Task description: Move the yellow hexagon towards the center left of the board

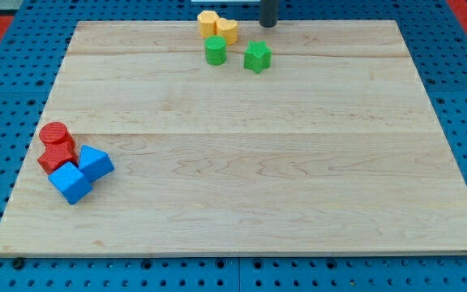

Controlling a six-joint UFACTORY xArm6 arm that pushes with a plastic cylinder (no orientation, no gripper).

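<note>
Pale wood: one board, light maple grain, lying on a blue perforated table; a red strip of surface shows at the view's top corners.

We list the contents as follows.

Item 1, my tip: the lower end of a straight dark rod, entering from the view's top edge and ending at the board's top edge, right of the yellow pair and above the green star-like block. It touches no block. There is nothing on the rod to open or close; it holds nothing.

Item 2, yellow hexagon: at the view's top, near the board's top edge, slightly left of centre. We take the left piece of the yellow pair to be the hexagon; its facets are small and hard to read.

Item 3, second yellow block: touching the first on its right; shape unclear to us.

Item 4, green cylinder: just below the yellow pair.

Item 5, green star-like block: right of the green cylinder, apart from it.

Item 6, red cylinder: at the board's left edge, lower half.

Item 7, red block: touching the red cylinder from below; shape uncertain.

Item 8, two blue blocks, one right of the red block, one below it, the first triangular, the second cube-like, both packed against the red pieces.
</note>
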